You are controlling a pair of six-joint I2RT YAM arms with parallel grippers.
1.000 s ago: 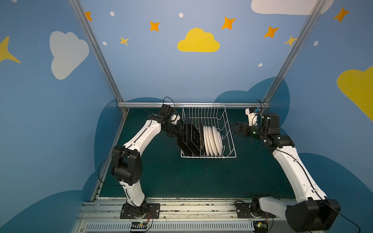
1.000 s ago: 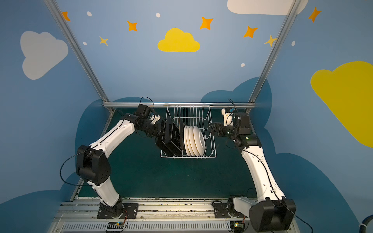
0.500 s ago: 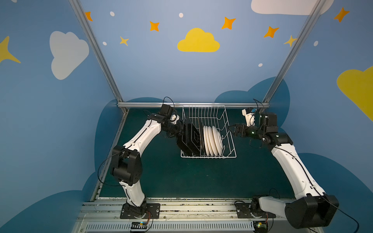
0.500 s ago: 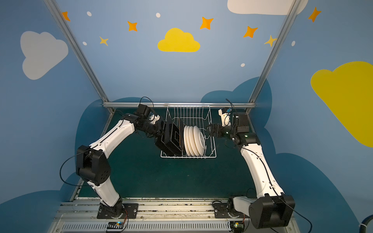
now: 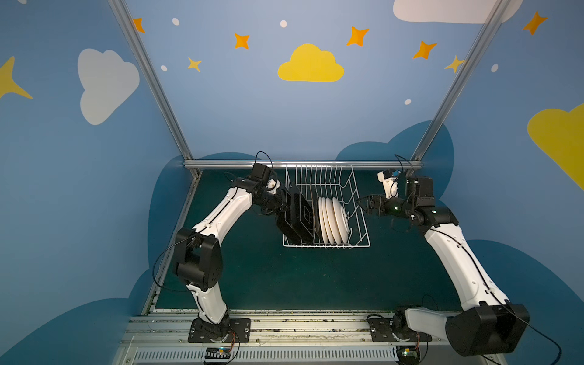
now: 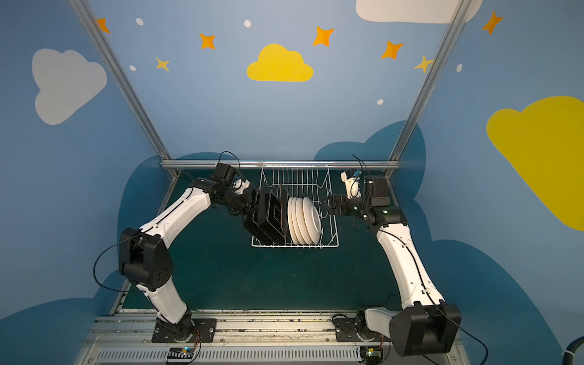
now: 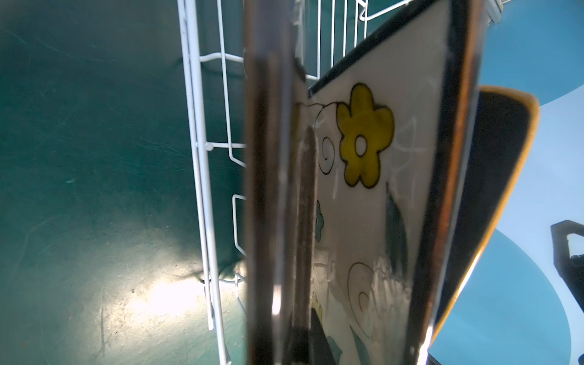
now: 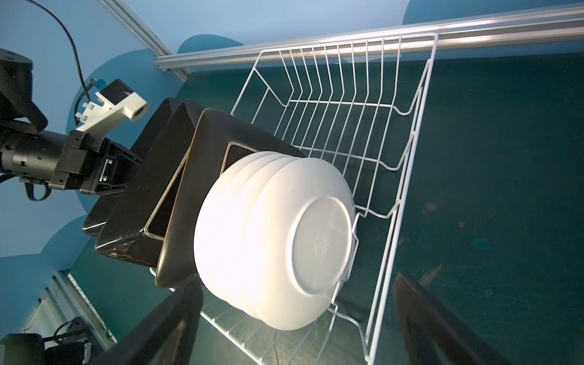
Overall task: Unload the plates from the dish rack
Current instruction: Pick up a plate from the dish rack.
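- In both top views, the dish rack [image 5: 354,246] [image 6: 328,246] is seen at the centre of the frame, on the green mat [image 5: 284,284], against the metal rail [image 5: 221,163] behind it.
- The square plates [image 5: 297,215] [image 6: 268,215] are stood on edge in the left part of the rack and lean towards the left. The round white plates [image 5: 335,221] [image 6: 305,221] are packed on edge just to their right.
- The left gripper [image 5: 282,203] [image 6: 252,205] is placed at the rack's left side, touching the square plates. The right gripper [image 5: 360,201] [image 6: 325,202] is held just outside the rack's right wall, with its jaws spread wide and nothing between them.
- In the left wrist view, the dark rim of the outermost square plate [image 7: 268,189] is seen edge-on, clamped between the closed jaws. The flowered plate [image 7: 373,189] is shown just beyond it, and past that a dark plate with an orange rim [image 7: 493,177].
- In the right wrist view, three square plates are counted behind the round white ones, all inside the rack. The left gripper is seen closed on the edge of the one farthest from the round plates. The right gripper's own fingers [image 8: 170,319] are set well apart, empty.
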